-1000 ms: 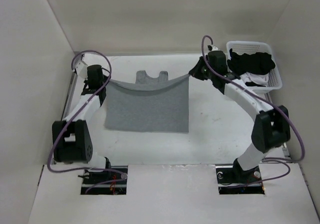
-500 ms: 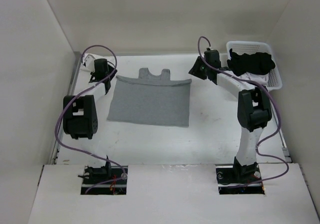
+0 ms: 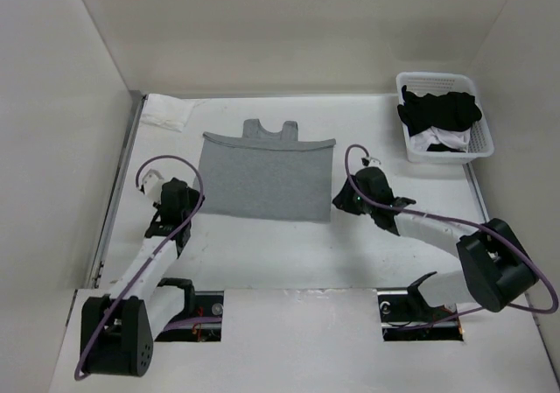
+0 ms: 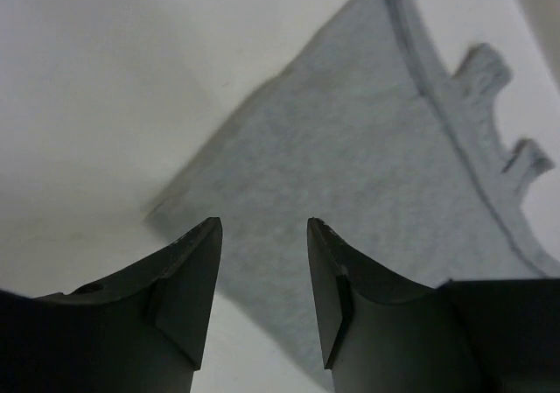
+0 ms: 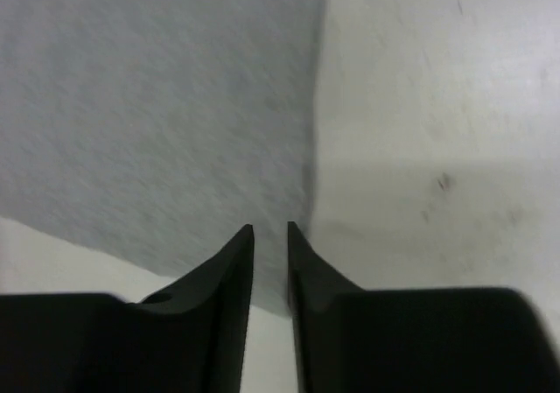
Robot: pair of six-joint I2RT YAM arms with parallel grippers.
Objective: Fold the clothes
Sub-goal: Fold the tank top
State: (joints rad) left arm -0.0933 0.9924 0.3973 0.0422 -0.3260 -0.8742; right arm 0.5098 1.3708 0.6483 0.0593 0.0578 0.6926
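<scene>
Tank top [image 3: 267, 180] flat on table [image 3: 385, 139]; left tool [image 4: 263, 227] parted, empty; right tool [image 5: 270, 228] barely parted, empty.

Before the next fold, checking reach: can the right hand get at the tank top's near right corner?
Probably yes: the right hand sits beside that corner of the tank top, nothing between them.

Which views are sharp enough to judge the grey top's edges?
Top external: sharp, evenly lit, tank top crisp. Left wrist: hem and straps readable, near corner slightly soft. Right wrist: fabric blurred, table unevenly shaded beside it.
</scene>
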